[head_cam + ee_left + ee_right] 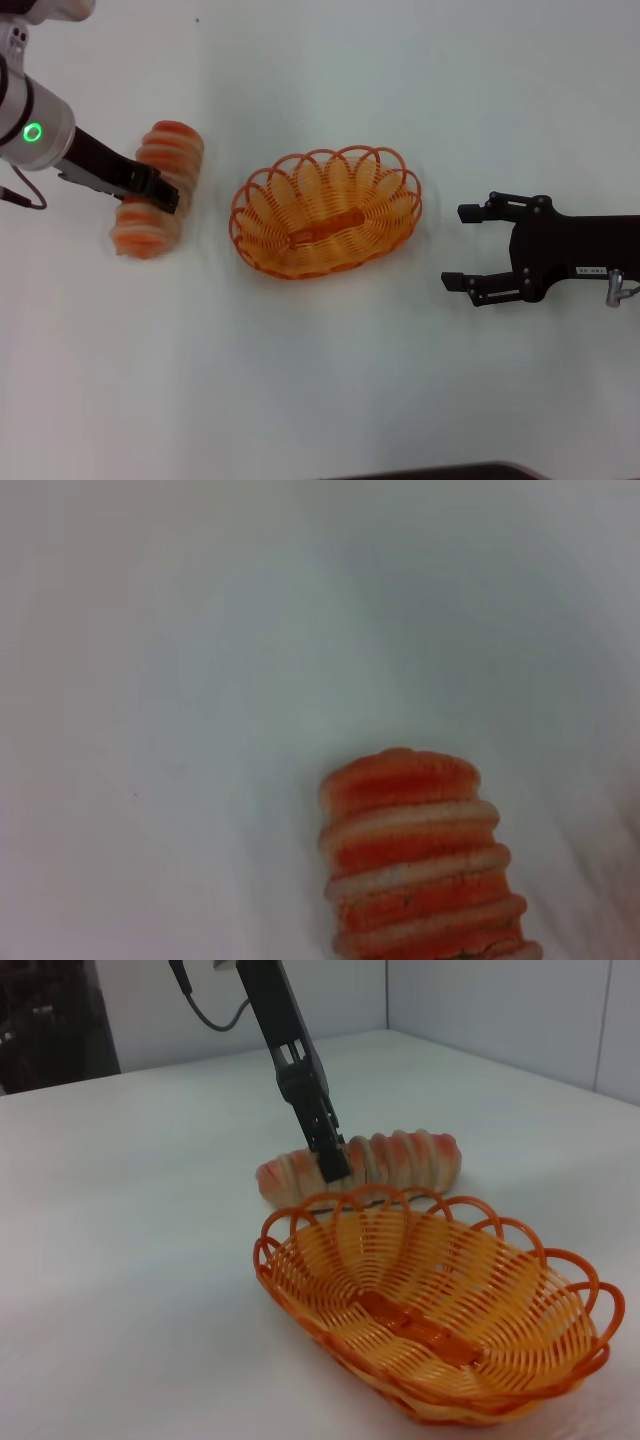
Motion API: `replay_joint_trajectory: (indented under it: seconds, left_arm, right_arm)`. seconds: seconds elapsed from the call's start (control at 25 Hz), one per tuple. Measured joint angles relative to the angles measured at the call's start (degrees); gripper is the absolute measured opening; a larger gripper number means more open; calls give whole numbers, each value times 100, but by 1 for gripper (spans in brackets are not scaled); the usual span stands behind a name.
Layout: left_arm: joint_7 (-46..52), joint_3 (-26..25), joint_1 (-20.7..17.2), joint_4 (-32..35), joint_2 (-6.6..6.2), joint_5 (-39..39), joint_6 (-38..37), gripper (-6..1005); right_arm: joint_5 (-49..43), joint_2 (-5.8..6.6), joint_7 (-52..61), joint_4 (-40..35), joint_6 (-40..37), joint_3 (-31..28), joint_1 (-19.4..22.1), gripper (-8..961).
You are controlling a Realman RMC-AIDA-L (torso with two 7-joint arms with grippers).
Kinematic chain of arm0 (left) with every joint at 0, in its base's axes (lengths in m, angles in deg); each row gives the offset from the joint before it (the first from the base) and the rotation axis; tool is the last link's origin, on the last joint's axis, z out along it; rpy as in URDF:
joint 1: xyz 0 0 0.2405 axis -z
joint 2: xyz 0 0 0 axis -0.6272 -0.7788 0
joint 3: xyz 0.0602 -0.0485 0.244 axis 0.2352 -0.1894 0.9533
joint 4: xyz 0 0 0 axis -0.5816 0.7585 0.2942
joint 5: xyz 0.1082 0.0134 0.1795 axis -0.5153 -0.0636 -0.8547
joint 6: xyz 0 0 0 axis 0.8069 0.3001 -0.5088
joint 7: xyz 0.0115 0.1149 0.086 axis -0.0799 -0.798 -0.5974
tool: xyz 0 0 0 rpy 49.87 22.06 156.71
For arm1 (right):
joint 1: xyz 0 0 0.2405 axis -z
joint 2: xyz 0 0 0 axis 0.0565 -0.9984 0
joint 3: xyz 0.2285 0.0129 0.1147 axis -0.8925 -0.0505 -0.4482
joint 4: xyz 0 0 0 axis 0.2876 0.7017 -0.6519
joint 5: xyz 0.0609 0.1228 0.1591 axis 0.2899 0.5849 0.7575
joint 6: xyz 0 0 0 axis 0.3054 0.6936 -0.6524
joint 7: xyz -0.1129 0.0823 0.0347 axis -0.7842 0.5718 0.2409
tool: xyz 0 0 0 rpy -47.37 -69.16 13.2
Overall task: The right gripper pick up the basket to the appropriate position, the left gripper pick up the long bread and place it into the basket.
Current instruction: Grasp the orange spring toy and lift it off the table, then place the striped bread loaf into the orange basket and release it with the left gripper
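Left gripper (pixel 160 187): on the left side of the head view, reaching in over the middle of the bread; in the right wrist view (pixel 330 1155) it comes down from above onto the loaf's midsection. Its fingers are set across the loaf, closed on it as far as the views show.

Bread (pixel 157 188): lies on the surface to the left of the basket, apart from it, its long axis running away from the robot and tilted slightly. Whether it rests on the surface or is raised a little cannot be told. The left wrist view shows one rounded end of it (pixel 420 855), with orange-red and cream ridges, against bare white.

Basket (pixel 327 211): sits upright near the middle of the surface, between the two grippers, with nothing in it. The looped rim and a flat strip along the bottom show clearly in the right wrist view (pixel 430 1305).

Right gripper (pixel 465 246): to the right of the basket, level with it and pointing toward it, near the rim but not touching. Its two fingers are spread wide with nothing between them.

Surface (pixel 330 380): plain white.
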Motion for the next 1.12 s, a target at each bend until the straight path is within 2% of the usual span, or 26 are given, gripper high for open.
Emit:
replay_joint_trajectory:
  seconds: [0.48, 0.72, 0.92, 1.04, 1.12]
  left_arm:
    - [-70, 12, -27, 155, -6, 0, -27, 501]
    - [-473, -6, -84, 428, -6, 27, -128, 450]
    - [-1387, -278, -94, 1020, -14, 134, -636, 417]
    - [-2088, -760, -28, 1474, -37, 593, -1258, 399]
    - [-2533, -878, 2, 1681, -40, 1002, -1639, 387]
  right_arm:
    - [0, -4, 24, 4, 0, 0, -11, 944]
    - [0, -3, 25, 5, 4, 0, -17, 944]
    - [0, -4, 25, 5, 3, 0, -18, 944]
    - [0, -4, 25, 5, -6, 0, -24, 944]
    - [0, -3, 25, 4, -12, 0, -28, 944]
